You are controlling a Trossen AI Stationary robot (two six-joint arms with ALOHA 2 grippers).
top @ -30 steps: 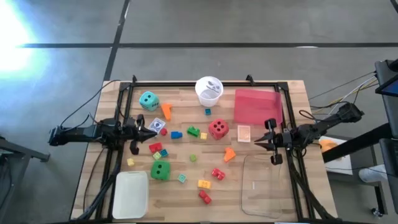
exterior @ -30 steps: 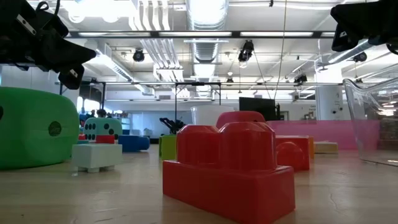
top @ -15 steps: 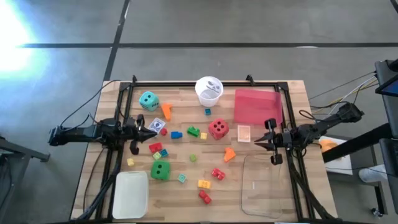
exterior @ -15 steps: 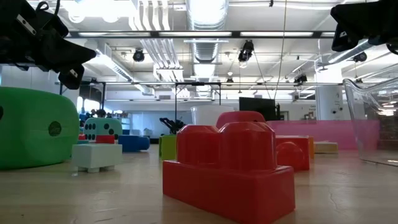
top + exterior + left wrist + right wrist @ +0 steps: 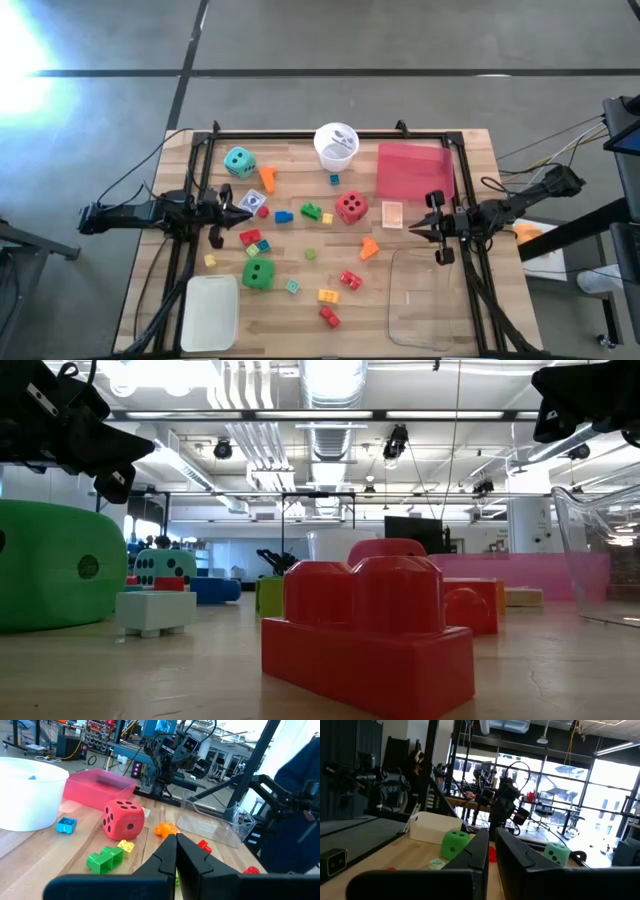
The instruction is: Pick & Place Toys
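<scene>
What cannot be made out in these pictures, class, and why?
- White cup, high view: its contents are too small to tell.
- Green die, low view: cut off by the picture's edge.
- Card, high view: its print is too small to read.
- Clear tray, low view: cut off by the edge.

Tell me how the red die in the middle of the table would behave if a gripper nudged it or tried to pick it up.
The red die has rounded corners, so a nudge would probably slide it and might tumble it onto another face. It looks like matte foam, probably light, and wider than the bricks, so narrow fingers could slip. The green brick beside it may get pushed along.
</scene>
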